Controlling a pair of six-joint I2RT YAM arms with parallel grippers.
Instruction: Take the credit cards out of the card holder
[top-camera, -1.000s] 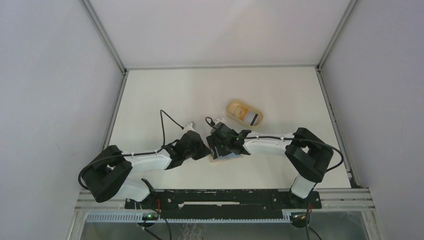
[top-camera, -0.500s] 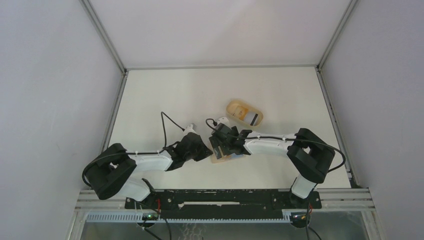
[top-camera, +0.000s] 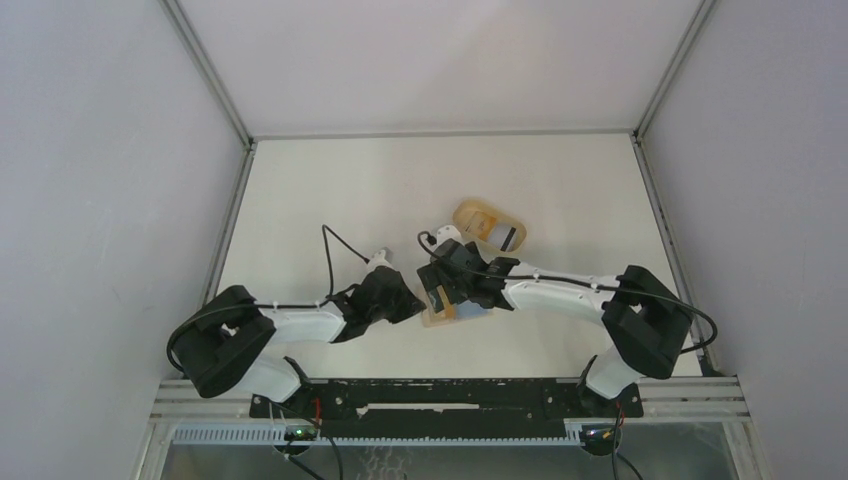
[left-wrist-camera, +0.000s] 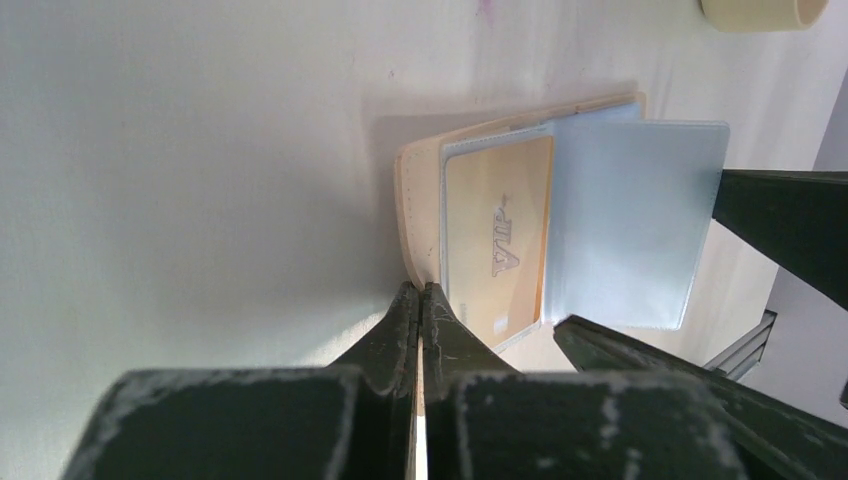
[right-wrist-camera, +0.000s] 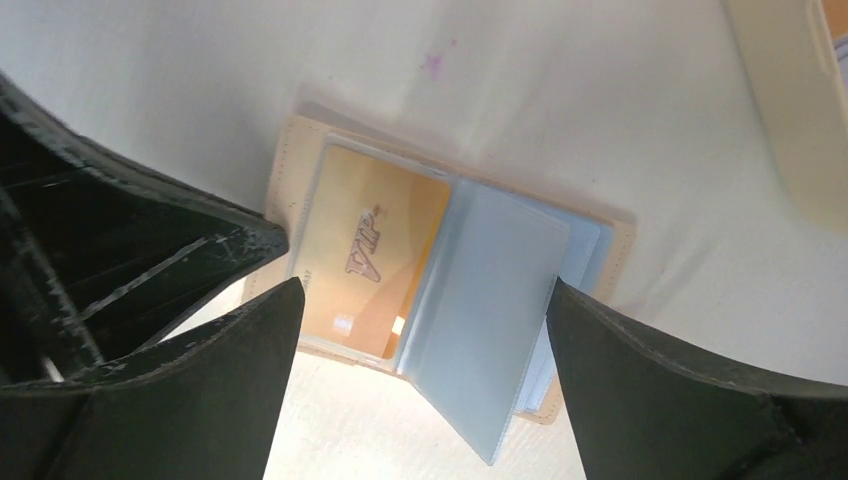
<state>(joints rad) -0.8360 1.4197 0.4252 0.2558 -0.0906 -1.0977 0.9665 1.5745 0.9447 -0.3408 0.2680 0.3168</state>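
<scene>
Between my two arms, near the front of the table (top-camera: 330, 190), the card holder (top-camera: 445, 312) lies opened flat. My right gripper (right-wrist-camera: 422, 300) hangs directly above it, jaws spread wide with nothing between them, one finger to each side of the open pages. Below it a gold card (right-wrist-camera: 370, 250) sits in a clear pocket. A blue-grey leaf (right-wrist-camera: 490, 320), sleeve or card I cannot tell, stands half raised just beside the gold card. The gold card's long axis seems to run across the line between my fingers, so I judge a straight descent would bracket its short width. My left gripper (left-wrist-camera: 420, 300) is closed tight, tips at the holder's near edge; whether it presses there I cannot tell. My right arm is the one placed over the cards.
</scene>
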